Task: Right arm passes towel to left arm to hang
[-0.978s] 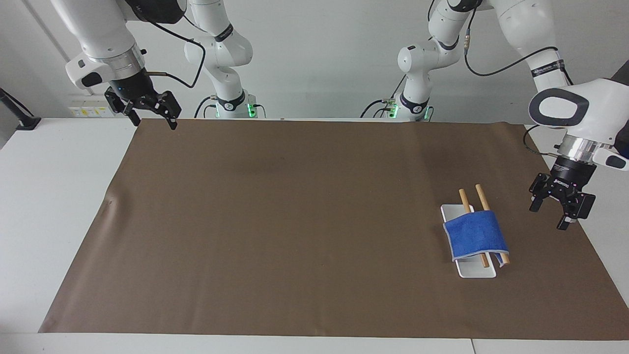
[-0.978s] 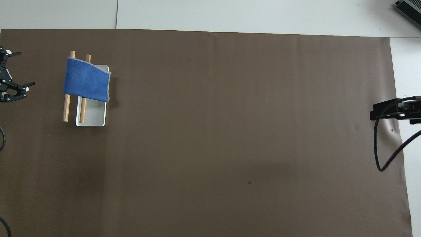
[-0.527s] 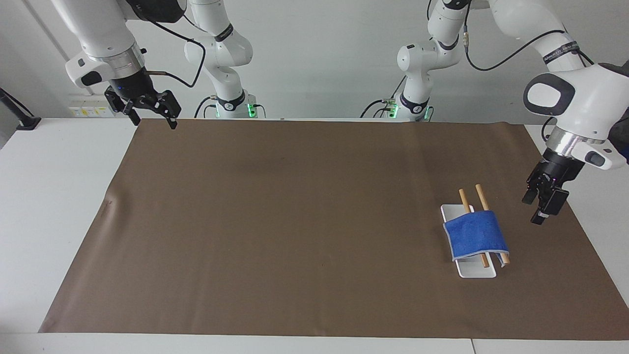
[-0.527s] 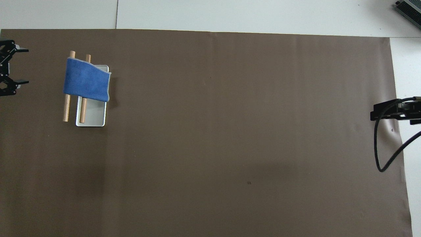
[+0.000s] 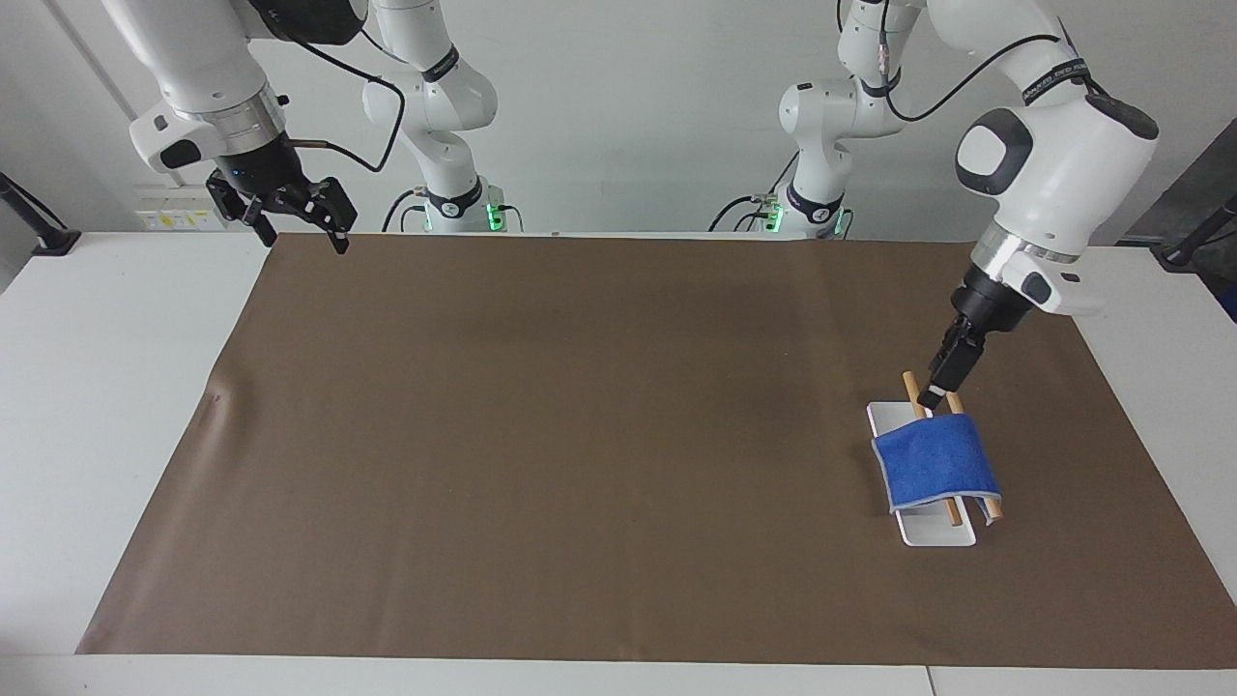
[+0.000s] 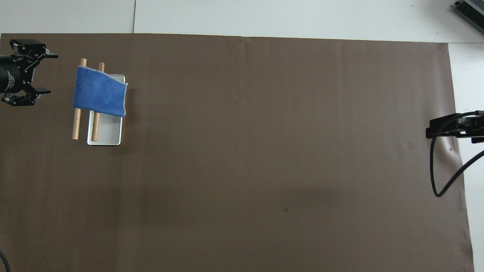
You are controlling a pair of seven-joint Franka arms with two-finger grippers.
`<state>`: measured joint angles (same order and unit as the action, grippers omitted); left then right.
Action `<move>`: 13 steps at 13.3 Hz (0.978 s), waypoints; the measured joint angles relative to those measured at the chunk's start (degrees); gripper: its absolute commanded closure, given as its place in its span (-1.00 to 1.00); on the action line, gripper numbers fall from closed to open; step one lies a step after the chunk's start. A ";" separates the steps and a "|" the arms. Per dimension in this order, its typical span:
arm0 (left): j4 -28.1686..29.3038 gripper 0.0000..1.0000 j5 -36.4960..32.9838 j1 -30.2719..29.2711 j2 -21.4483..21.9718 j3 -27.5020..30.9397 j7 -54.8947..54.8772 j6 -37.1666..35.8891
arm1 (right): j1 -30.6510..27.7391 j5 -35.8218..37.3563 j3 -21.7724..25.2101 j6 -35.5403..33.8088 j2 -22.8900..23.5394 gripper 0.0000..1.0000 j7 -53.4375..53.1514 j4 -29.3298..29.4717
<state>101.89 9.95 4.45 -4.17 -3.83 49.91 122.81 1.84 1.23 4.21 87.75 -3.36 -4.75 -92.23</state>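
Note:
The blue towel (image 5: 933, 462) hangs over two wooden rods (image 5: 910, 387) on a white base (image 5: 935, 534); it also shows in the overhead view (image 6: 99, 91). My left gripper (image 5: 939, 387) is open and empty. It hovers beside the rack, apart from the towel. In the overhead view the left gripper (image 6: 47, 73) sits beside the rack toward the left arm's end, fingers spread. My right gripper (image 5: 300, 235) is open and empty, and waits above the mat's edge at the right arm's end; it also shows in the overhead view (image 6: 431, 132).
A brown mat (image 5: 580, 435) covers most of the white table (image 5: 116, 387). The right arm's black cable (image 6: 438, 181) loops over the mat's edge. A grey device (image 6: 469, 9) lies at the far corner of the table.
My left gripper has swung in from the table's end toward the rack and turned edge-on in the facing view. The towel, rods and right arm have not moved.

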 measured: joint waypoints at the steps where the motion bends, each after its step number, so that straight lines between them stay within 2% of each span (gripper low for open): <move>1: 0.04 -1.00 -2.67 1.03 0.43 -0.03 -0.28 -1.69 | 0.01 0.00 0.00 0.00 0.00 -1.00 0.00 0.00; 3: 0.20 -1.00 -4.67 1.31 0.85 0.12 -7.15 -5.43 | 0.04 0.00 0.00 0.00 0.00 -1.00 0.00 0.02; 8: 0.01 -1.00 -10.83 -1.07 1.35 1.89 -36.06 -11.35 | 0.15 -0.15 -0.12 -0.74 0.01 -1.00 -0.04 1.97; 10: -1.25 -1.00 -11.86 -1.51 2.02 1.93 -42.38 -14.38 | 0.27 -0.24 -0.12 -0.76 0.02 -1.00 -0.19 1.98; 13: -6.27 -1.00 -12.06 -1.51 2.35 1.83 -46.96 -21.24 | 0.32 -0.25 -0.13 -0.83 0.05 -1.00 -0.29 1.80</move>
<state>95.62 -2.11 2.94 -1.82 -2.00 2.94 101.57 2.15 0.98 4.08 86.92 -3.31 -5.04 -90.42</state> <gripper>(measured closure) 0.000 0.000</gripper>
